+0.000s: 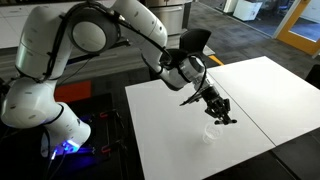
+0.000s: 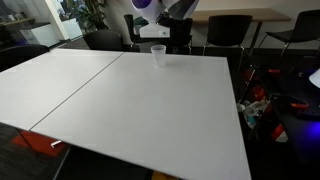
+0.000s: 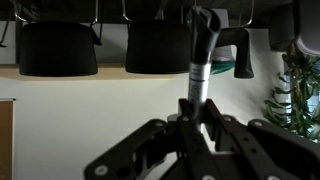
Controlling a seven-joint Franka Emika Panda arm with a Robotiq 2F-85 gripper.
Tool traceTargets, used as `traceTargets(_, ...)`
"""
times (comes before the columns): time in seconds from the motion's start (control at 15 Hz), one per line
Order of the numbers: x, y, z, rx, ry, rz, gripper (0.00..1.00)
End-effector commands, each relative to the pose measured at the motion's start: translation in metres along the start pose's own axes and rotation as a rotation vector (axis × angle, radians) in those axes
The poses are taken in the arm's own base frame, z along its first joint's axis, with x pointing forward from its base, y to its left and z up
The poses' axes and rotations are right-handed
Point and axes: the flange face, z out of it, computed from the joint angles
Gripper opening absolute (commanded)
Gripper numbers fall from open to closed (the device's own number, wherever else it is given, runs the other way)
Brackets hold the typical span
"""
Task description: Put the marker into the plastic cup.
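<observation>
While fingers clamp the marker, the white table bears the plastic cup near black chairs.

An exterior view stands high beside the arm, looking down over the desk. An exterior view set above the desk's side looks down across it, the robot's base at the right edge. Both share desk and cup. The wrist view, close, looks level past pincer and marker toward chairs
</observation>
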Motion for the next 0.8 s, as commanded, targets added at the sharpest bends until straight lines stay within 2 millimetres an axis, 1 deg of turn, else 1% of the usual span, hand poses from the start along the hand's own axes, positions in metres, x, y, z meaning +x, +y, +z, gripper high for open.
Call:
traceTargets(0.0, -0.016, -0.016, 0.003, 0.03, 0.029, 0.001, 0.05)
traceTargets(0.4, -0.045, -0.027, 0.006, 0.04, 0.02, -0.021, 0.05)
traceTargets(0.6, -0.054, -0.026, 0.007, 0.032, 0.018, -0.025, 0.05)
traceTargets(0.73, -0.058, -0.022, 0.01, 0.025, 0.015, -0.022, 0.05)
